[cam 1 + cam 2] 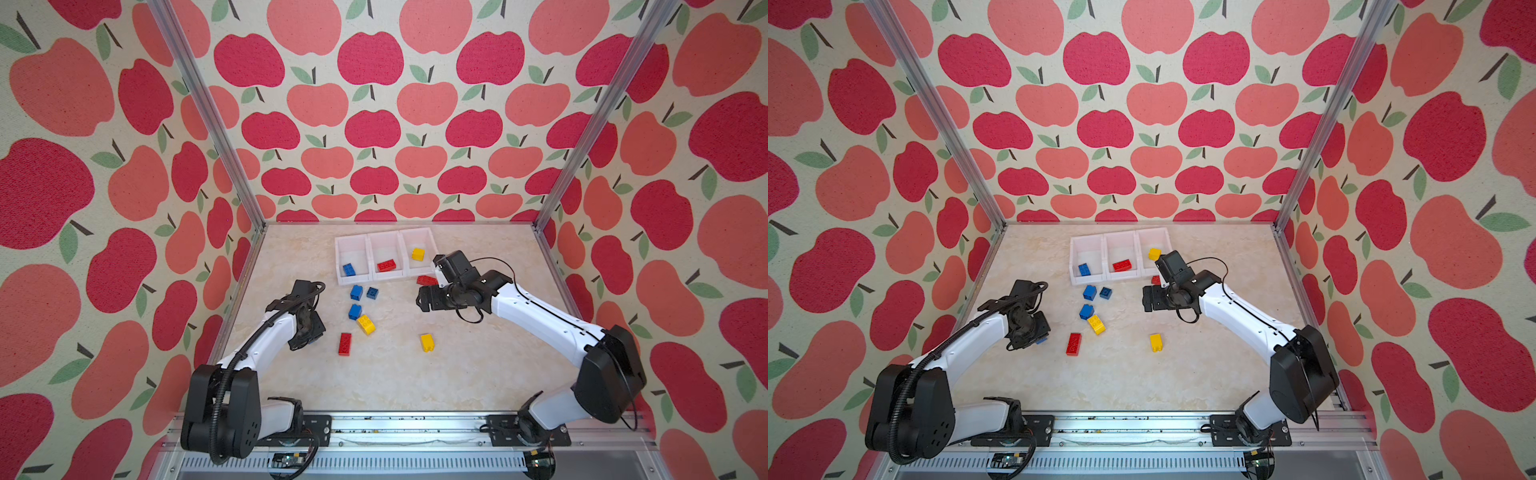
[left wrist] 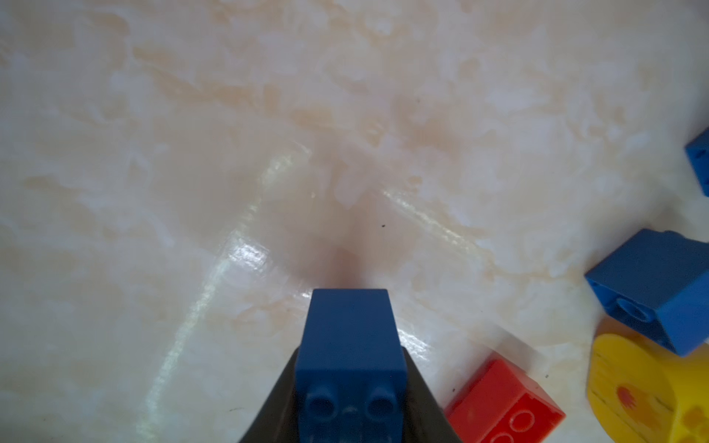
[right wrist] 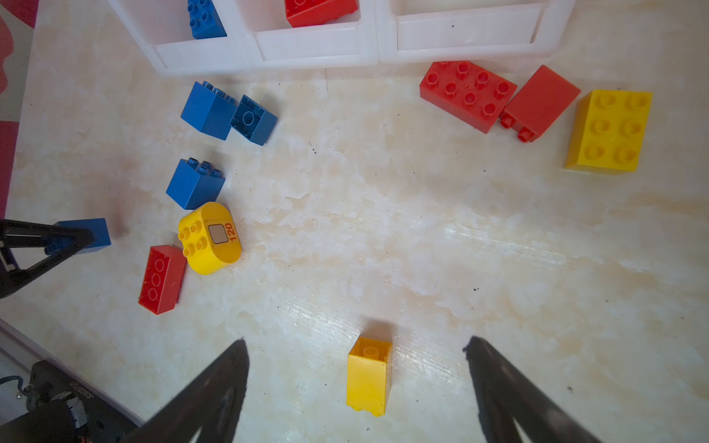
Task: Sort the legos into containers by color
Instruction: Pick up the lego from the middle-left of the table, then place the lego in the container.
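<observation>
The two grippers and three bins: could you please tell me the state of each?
left gripper, shut on a blue brick.
right gripper, open, empty.
end bin nearer the left arm, holds one blue lego.
middle bin, holds one red lego.
end bin by the right gripper, holds one yellow lego.

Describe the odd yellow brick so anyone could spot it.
Find the white bins by the back wall. In front of them, the yellow brick lies between a blue cube and a long red brick. Only it has rounded ends and reads 120.
</observation>
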### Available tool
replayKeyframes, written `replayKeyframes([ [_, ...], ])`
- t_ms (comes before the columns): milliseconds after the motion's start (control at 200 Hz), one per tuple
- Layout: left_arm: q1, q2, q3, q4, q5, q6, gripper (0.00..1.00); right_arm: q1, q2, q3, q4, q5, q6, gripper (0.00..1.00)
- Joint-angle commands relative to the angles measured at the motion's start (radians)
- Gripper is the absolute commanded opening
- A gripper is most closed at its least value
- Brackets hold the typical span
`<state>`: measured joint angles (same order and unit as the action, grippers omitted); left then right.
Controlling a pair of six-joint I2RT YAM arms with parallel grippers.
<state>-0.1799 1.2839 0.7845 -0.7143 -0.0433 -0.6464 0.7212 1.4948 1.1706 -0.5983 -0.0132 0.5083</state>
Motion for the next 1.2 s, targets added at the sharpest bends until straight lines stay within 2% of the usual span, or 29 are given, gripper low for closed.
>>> replayKeyframes([
  [0,-0.062,-0.009,0.102,-0.01,-0.069,-0.005,0.28,-0.011,-0.037,-0.033,-0.002,0.005,0.031,0.91],
  [205,-0.16,0.105,0.284,0.062,-0.093,0.069,0.28,-0.012,-0.058,-0.061,0.003,0.01,0.045,0.91],
  [415,-0.2,0.266,0.464,0.142,-0.087,0.174,0.28,-0.012,-0.077,-0.074,-0.002,0.022,0.055,0.91],
  [725,-0.198,0.502,0.693,0.211,-0.069,0.311,0.28,-0.013,-0.104,-0.089,-0.01,0.036,0.062,0.91],
  [1000,-0.152,0.663,0.817,0.241,0.008,0.321,0.28,-0.015,-0.135,-0.099,-0.023,0.053,0.065,0.91],
  [1196,-0.145,0.722,0.853,0.243,0.032,0.323,0.29,-0.018,-0.149,-0.112,-0.021,0.058,0.068,0.92],
])
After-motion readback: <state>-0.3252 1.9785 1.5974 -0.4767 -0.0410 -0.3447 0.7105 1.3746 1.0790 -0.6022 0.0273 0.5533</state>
